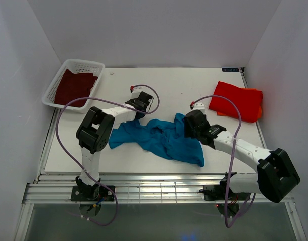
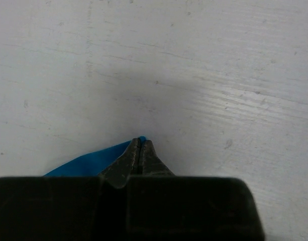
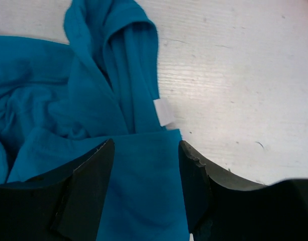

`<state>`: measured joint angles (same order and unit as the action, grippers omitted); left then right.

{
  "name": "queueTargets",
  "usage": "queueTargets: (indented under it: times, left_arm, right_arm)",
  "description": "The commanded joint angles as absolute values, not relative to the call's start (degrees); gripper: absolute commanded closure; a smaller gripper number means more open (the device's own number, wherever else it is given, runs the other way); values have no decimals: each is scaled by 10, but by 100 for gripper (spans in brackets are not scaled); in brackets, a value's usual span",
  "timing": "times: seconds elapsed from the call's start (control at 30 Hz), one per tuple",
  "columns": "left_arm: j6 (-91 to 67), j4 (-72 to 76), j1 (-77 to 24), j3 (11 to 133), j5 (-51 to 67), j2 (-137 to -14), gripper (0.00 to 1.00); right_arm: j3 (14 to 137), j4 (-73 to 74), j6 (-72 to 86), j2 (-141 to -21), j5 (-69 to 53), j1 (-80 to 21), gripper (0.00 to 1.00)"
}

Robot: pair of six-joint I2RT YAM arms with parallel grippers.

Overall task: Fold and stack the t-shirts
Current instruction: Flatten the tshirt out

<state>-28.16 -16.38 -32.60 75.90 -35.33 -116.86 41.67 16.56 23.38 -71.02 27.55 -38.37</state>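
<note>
I'm watching the left gripper (image 2: 139, 149) first: its jaws are pressing tight together, and a sliver of the teal-blue t-shirt (image 1: 159, 138) is peeking out at the very tips, so it is pinching a thin edge of that cloth. From the left wrist view, the rest of that blue cloth is trailing back and to the left under the fingers, and ahead of the tips I'm seeing only bare white table (image 1: 179, 85).

Over to the right gripper (image 3: 146, 145): it's partly open and closing, and its two dark fingers (image 3: 88, 186) are straddling a flat stretch of the same shirt. I can't tell whether the pads are touching the cloth. Just ahead of the tips a small white tag (image 3: 164, 111) is showing at the cloth's edge, and beyond it a rolled fold is running away from the fingers. More rumpled blue cloth is bunching to the left.

From above, the shirt is lying crumpled between the two grippers, one corner spreading toward the near edge of the table beside the right arm. Beyond the right gripper and off to its right, the red-orange t-shirt (image 1: 236, 100) is lying folded, well apart from the blue one. Far to the left of the left gripper, the dark maroon t-shirt (image 1: 73, 86) is sitting inside the white mesh basket (image 1: 68, 64).
</note>
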Motion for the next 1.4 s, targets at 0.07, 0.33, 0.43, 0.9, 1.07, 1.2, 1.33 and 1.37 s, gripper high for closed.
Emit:
queueTargets:
  times: [0.07,0.33,0.43,0.9,1.07,1.2,1.33,1.37]
  left_arm:
    - [-302,-229,-311,742,-407,-1080,100]
    - [-319,-258,-292,693,-435,-927,100]
    - [-317,-264,-289,683,-449,-904,100]
    - [-323,-304,-270,688,-480,-839,100]
    - [-316,-317,-255,692,-483,-791,100]
    - [-308,-320,-250,699,-480,-773,100]
    - [-305,-325,-249,700,-481,-766,100]
    - [-305,-325,-249,700,-481,-764,100]
  right_arm:
    - [445,64,178,-738,172,-381,41]
    - [451,58,178,-778,94,-381,48]
    - [437,64,185,-768,91,-389,51]
    - [488,114,178,-829,155,-390,55]
    - [456,144,199,-790,144,-397,57]
    - [436,170,207,-752,128,-400,57]
    - [426,192,213,-738,100,-400,57]
    - [425,195,216,-737,94,-402,57]
